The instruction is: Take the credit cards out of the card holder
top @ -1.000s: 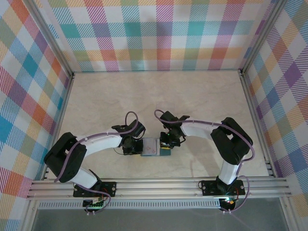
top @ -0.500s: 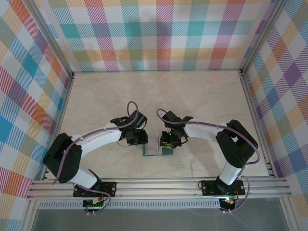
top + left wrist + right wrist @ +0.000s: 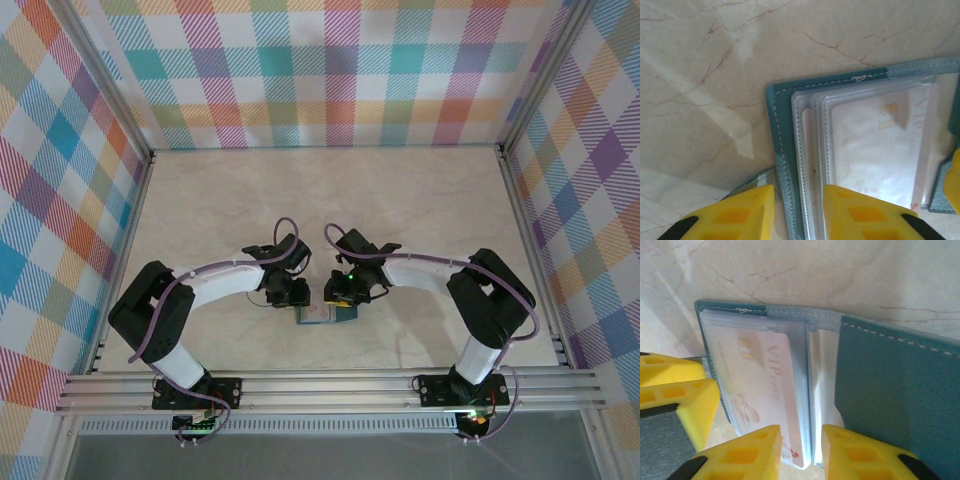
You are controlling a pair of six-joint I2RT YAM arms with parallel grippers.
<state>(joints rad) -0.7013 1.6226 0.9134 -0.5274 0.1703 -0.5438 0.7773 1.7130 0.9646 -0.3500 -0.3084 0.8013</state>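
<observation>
The teal card holder [image 3: 320,314] lies open on the table between my two grippers. In the left wrist view its teal edge [image 3: 776,130] and clear sleeves run between the fingers of my left gripper [image 3: 799,206], which stand apart over it. A pale pinkish credit card [image 3: 880,145] sits in the top sleeve. In the right wrist view that card [image 3: 760,385] reads "VIP". Its long edge and a clear sleeve lie between the parted fingers of my right gripper [image 3: 800,446]. The holder's teal cover [image 3: 890,390] stands raised to the right. Neither gripper clamps anything.
The marbled beige tabletop [image 3: 320,200] stretches far behind the holder. Checked walls enclose it on three sides, and an aluminium rail [image 3: 330,385] runs along the near edge. The left gripper's yellow fingers [image 3: 675,390] sit close beside the holder in the right wrist view.
Both grippers have gone from shut to partly open. The left gripper has moved right and in over the holder's left edge; the right gripper has stayed at its right side.
</observation>
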